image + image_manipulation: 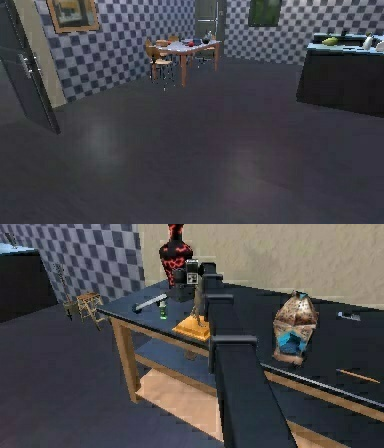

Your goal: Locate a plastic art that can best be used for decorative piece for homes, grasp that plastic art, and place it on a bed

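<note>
End effector at the table, near a red-and-black vase; whether it holds anything cannot be told. Grasp unconfirmed; bed placement remains.

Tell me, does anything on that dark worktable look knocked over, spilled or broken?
Nothing stands out. On the dark-topped wooden table, the red-and-black patterned vase and the patchy brown, white and blue lantern-shaped ornament both stand upright, with nothing spilled around them.
</note>
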